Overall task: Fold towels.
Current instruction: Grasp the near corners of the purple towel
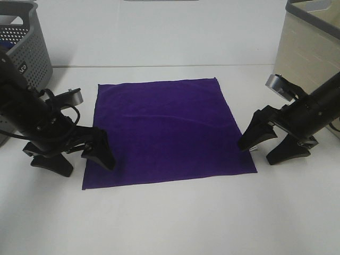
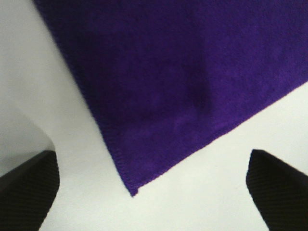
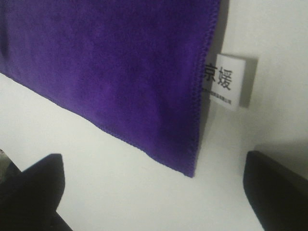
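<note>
The deep purple towel (image 1: pixel 164 130) lies flat and unfolded on the white table (image 1: pixel 170 218). My left gripper (image 1: pixel 85 162) is open, low over the towel's near left corner, with one finger over the cloth edge and one outside it. In the left wrist view that corner (image 2: pixel 159 110) lies between the open fingers (image 2: pixel 26 192). My right gripper (image 1: pixel 259 152) is open at the towel's near right corner. The right wrist view shows that corner (image 3: pixel 120 72) and the white tag (image 3: pixel 224 82) with printed characters on the side edge, between the open fingers (image 3: pixel 276 192).
A grey perforated basket (image 1: pixel 24 48) stands at the far left. A beige bin (image 1: pixel 308 48) stands at the far right, behind the right arm. Bare table runs along the front.
</note>
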Motion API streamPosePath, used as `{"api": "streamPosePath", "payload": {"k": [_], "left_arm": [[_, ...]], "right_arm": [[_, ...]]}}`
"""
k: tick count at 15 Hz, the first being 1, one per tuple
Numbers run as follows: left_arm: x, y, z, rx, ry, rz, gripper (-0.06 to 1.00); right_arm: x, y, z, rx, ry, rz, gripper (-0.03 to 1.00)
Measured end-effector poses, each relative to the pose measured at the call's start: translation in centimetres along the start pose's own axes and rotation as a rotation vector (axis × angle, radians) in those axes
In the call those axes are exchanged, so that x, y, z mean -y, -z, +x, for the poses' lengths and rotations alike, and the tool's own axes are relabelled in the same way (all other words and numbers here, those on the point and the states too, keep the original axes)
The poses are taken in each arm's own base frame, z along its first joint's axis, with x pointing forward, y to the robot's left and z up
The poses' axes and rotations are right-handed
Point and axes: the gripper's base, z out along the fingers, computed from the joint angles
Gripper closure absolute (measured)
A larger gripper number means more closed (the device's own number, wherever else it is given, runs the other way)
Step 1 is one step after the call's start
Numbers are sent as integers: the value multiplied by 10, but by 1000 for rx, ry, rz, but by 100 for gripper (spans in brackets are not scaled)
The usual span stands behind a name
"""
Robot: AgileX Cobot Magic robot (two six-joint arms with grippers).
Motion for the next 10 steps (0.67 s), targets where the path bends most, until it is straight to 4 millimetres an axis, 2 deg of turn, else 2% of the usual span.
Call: {"api": "streamPosePath", "payload": {"k": [2,10], "left_arm": [[-7,3,-1,3,19,-7,-4],[-9,4,-3,25,21,-30,-4]], "right_arm": [[-3,-3,-2,10,-2,-4,-2],[-3,1,-5,-3,24,29,-1]]}}
